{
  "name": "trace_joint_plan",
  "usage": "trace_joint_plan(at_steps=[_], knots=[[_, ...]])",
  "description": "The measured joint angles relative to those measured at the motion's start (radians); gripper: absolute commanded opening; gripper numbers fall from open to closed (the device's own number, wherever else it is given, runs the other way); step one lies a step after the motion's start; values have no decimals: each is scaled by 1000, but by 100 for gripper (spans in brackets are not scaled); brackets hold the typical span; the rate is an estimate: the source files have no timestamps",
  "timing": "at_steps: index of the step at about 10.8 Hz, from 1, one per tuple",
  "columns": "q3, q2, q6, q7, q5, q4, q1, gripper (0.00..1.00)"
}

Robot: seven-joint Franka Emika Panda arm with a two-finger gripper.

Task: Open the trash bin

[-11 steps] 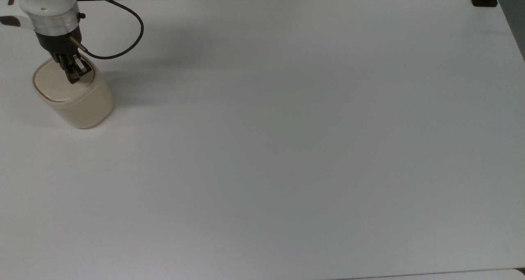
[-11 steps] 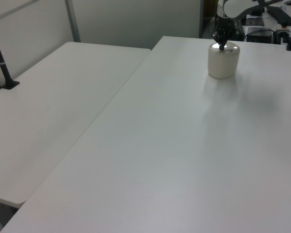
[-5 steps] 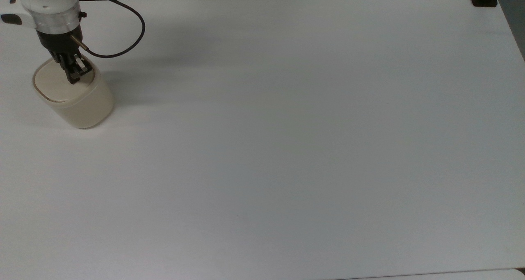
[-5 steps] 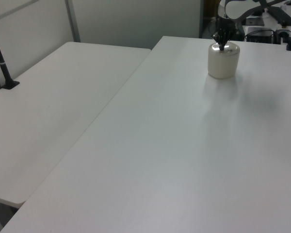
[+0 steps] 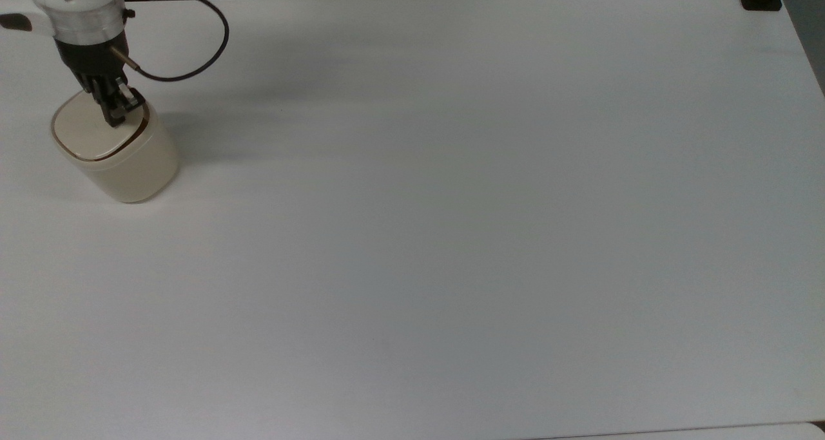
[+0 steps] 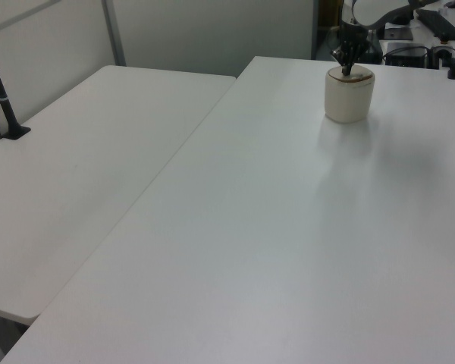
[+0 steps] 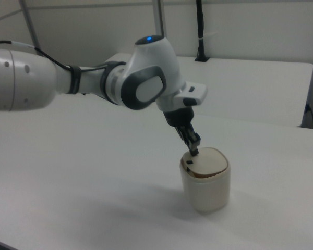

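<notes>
On the white table [image 7: 83,177] stands the cream trash bin [image 7: 206,182], its lid with a thin brown rim line. The arm [image 7: 94,83] reaches in from the right view's left, its hand [image 7: 193,148] angled down just above the small dark latch [image 7: 188,162] at the lid's edge.

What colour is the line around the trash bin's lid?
Brown, a thin line around the cream lid of the trash bin; clearest in the top view.
</notes>
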Motion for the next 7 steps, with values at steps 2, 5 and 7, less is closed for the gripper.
trace_joint_plan(at_steps=[2,5,7], knots=[[68,-70,-135,-57,0,26,10,60],[203,-195,-342,-123,1,35,17,100],[268,-247,-438,-223,9,34,16,100]])
